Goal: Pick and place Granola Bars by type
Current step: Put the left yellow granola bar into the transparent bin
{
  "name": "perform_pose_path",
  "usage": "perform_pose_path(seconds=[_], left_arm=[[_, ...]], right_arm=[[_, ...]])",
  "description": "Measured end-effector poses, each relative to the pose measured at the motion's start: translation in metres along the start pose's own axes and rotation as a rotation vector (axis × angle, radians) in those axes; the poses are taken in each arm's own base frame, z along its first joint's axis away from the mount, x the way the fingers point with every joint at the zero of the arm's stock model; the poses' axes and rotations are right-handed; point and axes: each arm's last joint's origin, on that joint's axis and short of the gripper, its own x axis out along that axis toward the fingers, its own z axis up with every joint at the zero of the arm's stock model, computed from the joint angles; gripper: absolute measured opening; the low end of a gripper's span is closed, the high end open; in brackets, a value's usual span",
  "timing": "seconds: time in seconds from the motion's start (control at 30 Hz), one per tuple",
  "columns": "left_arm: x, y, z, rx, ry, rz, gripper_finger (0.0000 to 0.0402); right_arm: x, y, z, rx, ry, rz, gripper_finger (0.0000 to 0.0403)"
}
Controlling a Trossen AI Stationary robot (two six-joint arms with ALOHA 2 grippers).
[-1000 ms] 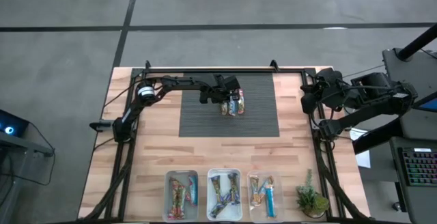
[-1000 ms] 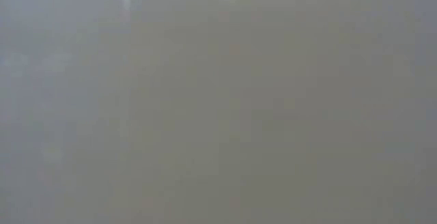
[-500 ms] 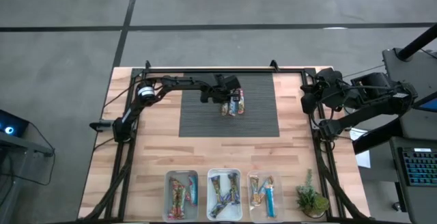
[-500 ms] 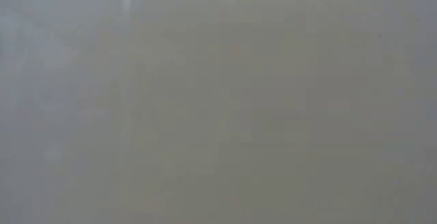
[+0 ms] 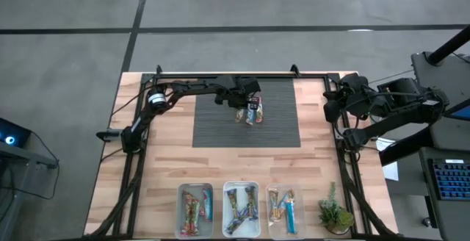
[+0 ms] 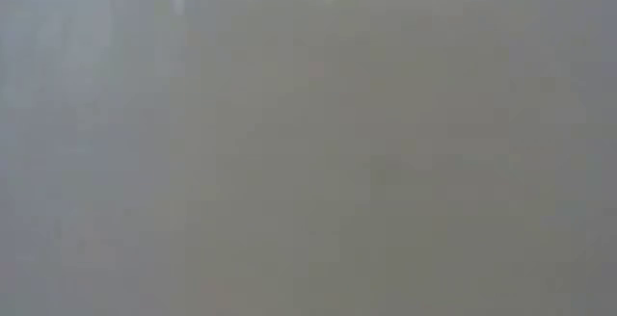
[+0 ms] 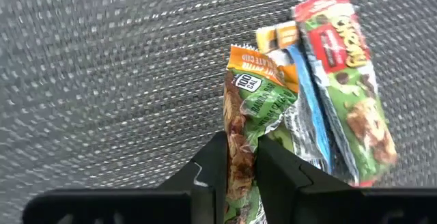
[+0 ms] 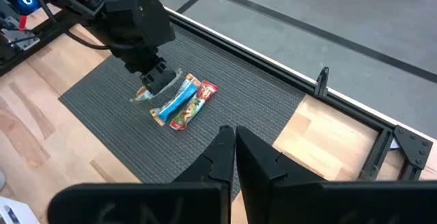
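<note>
The left pincer (image 7: 240,157) is nearly closed, its two dark fingers (image 7: 208,173) clamped around the middle of a green-and-orange granola bar (image 7: 254,111) over the dark ribbed mat (image 5: 220,127) at the back of the worktop (image 5: 161,160). That bar stands tilted up from the mat between the fingers. Just beside it lie two more bars, touching each other along their length: a blue-wrapped bar (image 7: 307,101) and a red-and-green bar (image 7: 348,80), both flat on the mat.

The right pincer (image 8: 234,142) waits at the right edge of the worktop, its fingers pressed together with nothing between them.

Along the front edge of the worktop stand one white and two clear bins (image 5: 241,186) side by side, each holding several bars in mixed wrappers. A small green plant (image 5: 334,213) sits to the right of them.

The low view shows only grey haze.
</note>
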Motion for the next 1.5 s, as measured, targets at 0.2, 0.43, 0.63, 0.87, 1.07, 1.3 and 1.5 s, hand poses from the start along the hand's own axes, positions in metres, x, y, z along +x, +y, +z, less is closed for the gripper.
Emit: perform_pose_path(seconds=[0.2, 0.43, 0.63, 0.87, 1.07, 1.3, 1.5], left_arm=[[-0.031, -0.010, 0.004, 0.129, -0.013, -0.023, 0.0050], [-0.087, -0.029, 0.010, 0.243, -0.069, -0.136, 0.0050], [-0.143, -0.041, -0.005, 0.375, -0.076, -0.214, 0.0050], [-0.190, -0.045, -0.044, 0.419, -0.060, -0.371, 0.0051], [-0.218, -0.039, -0.079, 0.417, -0.027, -0.418, 0.0051], [-0.243, -0.030, -0.125, 0.392, 0.037, -0.459, 0.0051], [-0.243, -0.024, -0.168, 0.305, 0.112, -0.448, 0.0051]], right_arm=[[0.000, 0.000, 0.000, 0.000, 0.000, 0.000, 0.0008], [0.000, 0.000, 0.000, 0.000, 0.000, 0.001, 0.0008], [0.000, -0.001, 0.000, 0.001, -0.001, 0.002, 0.0008], [-0.001, -0.001, 0.000, 0.002, 0.000, 0.003, 0.0008], [-0.001, -0.001, 0.000, 0.002, 0.000, 0.003, 0.0008], [-0.001, -0.001, 0.000, 0.002, 0.002, 0.004, 0.0008], [0.000, -0.001, 0.000, -0.001, 0.004, 0.005, 0.0008]])
